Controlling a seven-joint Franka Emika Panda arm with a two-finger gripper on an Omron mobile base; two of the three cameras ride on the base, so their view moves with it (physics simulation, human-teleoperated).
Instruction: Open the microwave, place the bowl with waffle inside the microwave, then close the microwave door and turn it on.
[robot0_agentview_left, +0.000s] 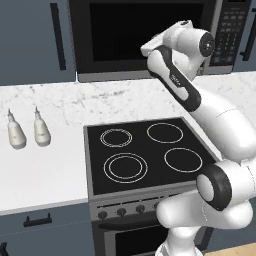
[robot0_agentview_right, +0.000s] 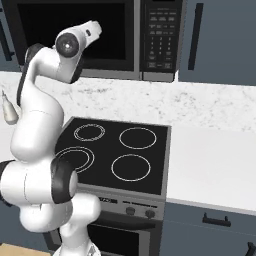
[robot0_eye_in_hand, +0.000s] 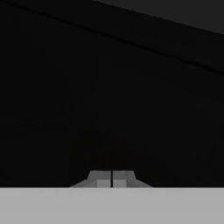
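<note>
The microwave (robot0_agentview_left: 85, 75) sits above the back of the counter, and its door (robot0_agentview_left: 125, 35) with the black glass window is closed. The keypad panel (robot0_agentview_right: 160, 35) is at its right end. My arm reaches up, with the hand (robot0_agentview_left: 150, 49) close against the lower right part of the door. In the hand view my gripper (robot0_eye_in_hand: 112, 178) is shut with nothing between its fingertips, and dark door glass (robot0_eye_in_hand: 109, 87) lies right in front of it. The bowl and the waffle are out of view.
A black cooktop (robot0_agentview_left: 145, 152) with several burner rings lies below the arm. Two small white bottles (robot0_agentview_left: 16, 132) (robot0_agentview_left: 41, 130) stand on the marble counter (robot0_agentview_left: 45, 170) to the left. Dark blue-grey cabinet doors (robot0_agentview_right: 220, 40) flank the microwave.
</note>
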